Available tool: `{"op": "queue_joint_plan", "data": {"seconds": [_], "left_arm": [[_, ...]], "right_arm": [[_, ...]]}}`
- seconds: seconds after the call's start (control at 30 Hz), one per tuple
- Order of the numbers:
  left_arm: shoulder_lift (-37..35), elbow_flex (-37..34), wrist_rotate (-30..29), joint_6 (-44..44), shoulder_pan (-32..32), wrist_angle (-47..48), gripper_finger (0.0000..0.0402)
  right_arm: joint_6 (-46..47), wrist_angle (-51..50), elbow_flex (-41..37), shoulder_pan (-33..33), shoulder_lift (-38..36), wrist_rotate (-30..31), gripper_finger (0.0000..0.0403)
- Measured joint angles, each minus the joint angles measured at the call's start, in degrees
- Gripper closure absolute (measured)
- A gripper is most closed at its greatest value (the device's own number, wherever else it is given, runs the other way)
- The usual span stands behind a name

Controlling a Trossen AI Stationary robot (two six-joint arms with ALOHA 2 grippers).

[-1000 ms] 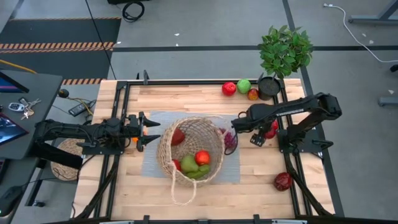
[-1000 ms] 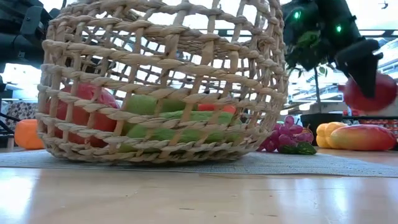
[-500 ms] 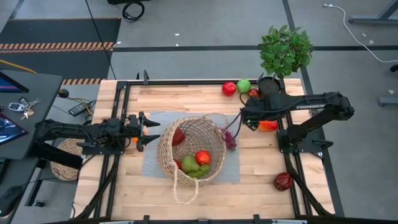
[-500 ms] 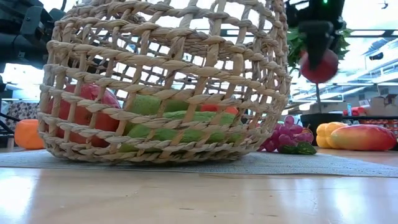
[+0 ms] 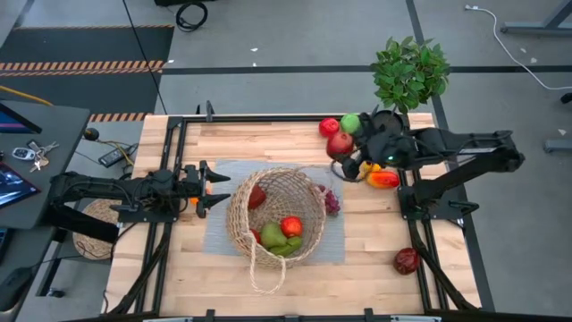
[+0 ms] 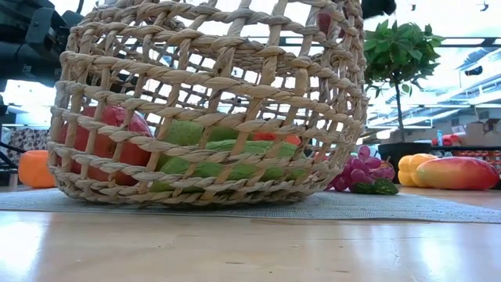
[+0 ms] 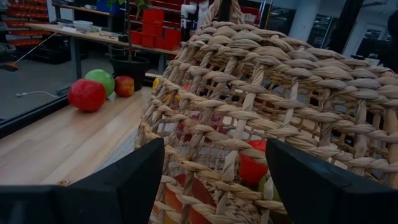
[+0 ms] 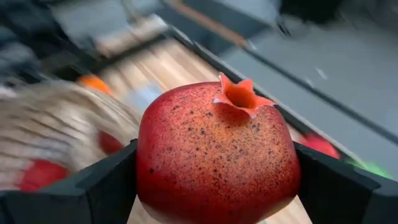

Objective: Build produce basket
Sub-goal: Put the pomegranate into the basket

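Right end effector: clamped on pomegranate, near desk's far edge.
Basket: mid-desk, apart.
Left end effector: spread apart, beside basket.

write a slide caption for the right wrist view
Right pincer shut on a red pomegranate, with the wicker basket blurred beyond it.

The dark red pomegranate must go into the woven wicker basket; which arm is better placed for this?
The right arm, likely: its gripper already holds the dark red pomegranate near the woven wicker basket. The left gripper waits open beside the basket.
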State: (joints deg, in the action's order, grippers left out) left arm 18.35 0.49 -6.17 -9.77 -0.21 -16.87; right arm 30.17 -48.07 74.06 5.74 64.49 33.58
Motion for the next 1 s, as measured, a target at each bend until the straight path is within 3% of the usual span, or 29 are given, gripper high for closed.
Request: {"op": "queue_joint_plan", "data": {"seconds": [0.2, 0.53, 1.0], "left_arm": [[0.02, 0.00, 0.00, -0.03, 0.00, 0.01, 0.0115], [0.02, 0.00, 0.00, 0.00, 0.02, 0.03, 0.0115], [0.02, -0.01, 0.00, 0.00, 0.02, 0.01, 0.0115]], "right_arm": [[-10.71, 19.14, 0.04, 5.15, 1.11, -2.12, 0.0028], [-21.85, 38.54, 0.01, 12.94, 9.52, -5.62, 0.0028], [-26.21, 43.14, 0.00, 14.86, 16.31, -8.24, 0.0027]]}}
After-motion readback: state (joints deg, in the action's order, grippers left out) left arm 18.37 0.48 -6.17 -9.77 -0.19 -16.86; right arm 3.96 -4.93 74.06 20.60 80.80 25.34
